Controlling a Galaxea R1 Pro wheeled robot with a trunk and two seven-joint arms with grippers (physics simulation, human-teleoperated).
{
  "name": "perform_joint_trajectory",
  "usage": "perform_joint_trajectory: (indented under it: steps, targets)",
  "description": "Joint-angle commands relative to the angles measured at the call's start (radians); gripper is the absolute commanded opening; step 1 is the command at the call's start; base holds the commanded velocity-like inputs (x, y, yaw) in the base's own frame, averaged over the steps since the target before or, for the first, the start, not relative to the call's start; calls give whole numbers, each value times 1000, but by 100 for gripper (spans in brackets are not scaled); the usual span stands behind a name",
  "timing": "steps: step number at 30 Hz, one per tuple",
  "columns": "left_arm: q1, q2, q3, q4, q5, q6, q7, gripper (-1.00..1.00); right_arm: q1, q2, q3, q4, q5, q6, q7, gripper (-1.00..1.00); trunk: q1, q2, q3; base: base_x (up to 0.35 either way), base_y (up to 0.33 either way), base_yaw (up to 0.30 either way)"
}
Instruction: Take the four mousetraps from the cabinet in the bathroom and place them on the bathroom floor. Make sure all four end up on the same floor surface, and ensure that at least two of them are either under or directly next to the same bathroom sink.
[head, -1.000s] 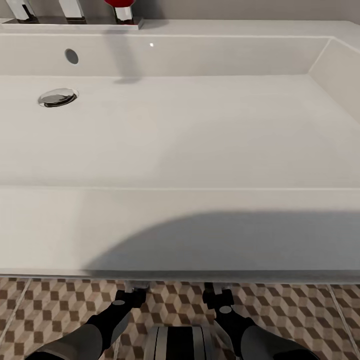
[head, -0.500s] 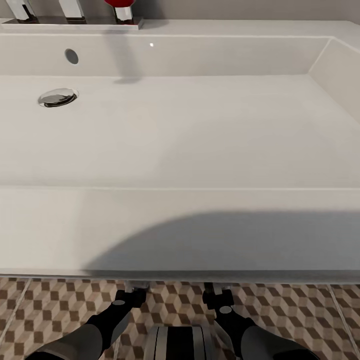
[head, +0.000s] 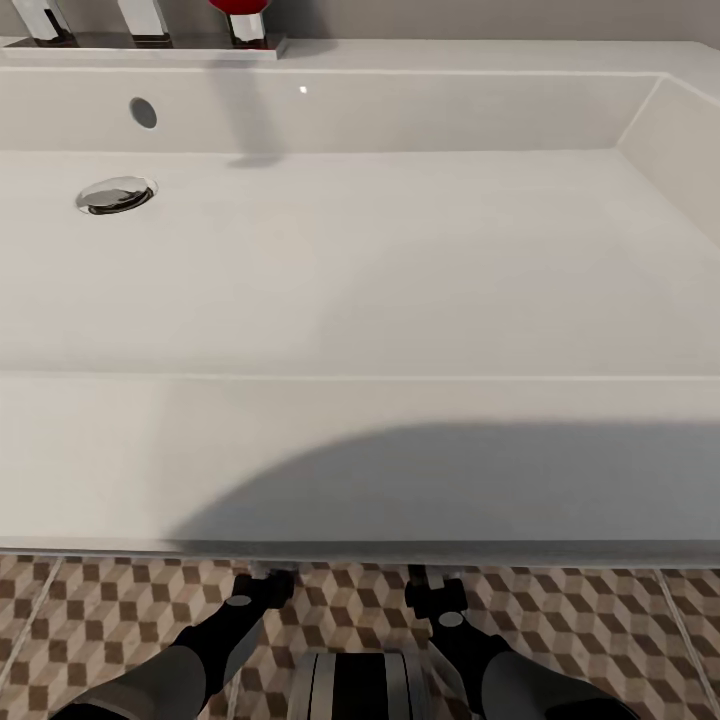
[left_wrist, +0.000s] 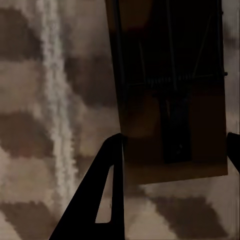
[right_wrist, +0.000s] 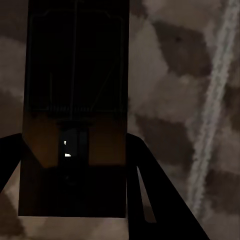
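White sink (head: 360, 260) fills most of the head frame; cube-pattern bathroom floor (head: 100, 610) runs along the bottom edge. Both arms reach under the sink's front lip. Only change from a second ago: left gripper (head: 262, 582) has dropped slightly, lower centre; right gripper (head: 436, 592) hasn't moved. Left wrist view: fingers either side of a mousetrap (left_wrist: 172, 100) over tile, upper right. Right wrist view: fingers (right_wrist: 145, 185) bracket another mousetrap (right_wrist: 75, 110), upper left. Clamped or released, can't tell on either. My read: two traps being set down under the sink.
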Motion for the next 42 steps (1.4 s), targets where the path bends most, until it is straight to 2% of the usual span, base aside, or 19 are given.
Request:
perform_joint_trajectory:
  steps: [1,23,42]
  targets:
    - [0,-1,-9,-7,8,-2,8,-100,-1,0,6,1,1,-1,-6,-100,0,0,-1,0,0,0]
    - [0,-3,-9,-4,12,-2,8,-100,-1,0,6,1,-6,0,-1,-100,0,0,-1,0,0,0]
    - [-1,0,-9,10,12,-3,8,-100,-1,-6,-16,2,-15,3,84,-100,0,0,-1,0,0,0]
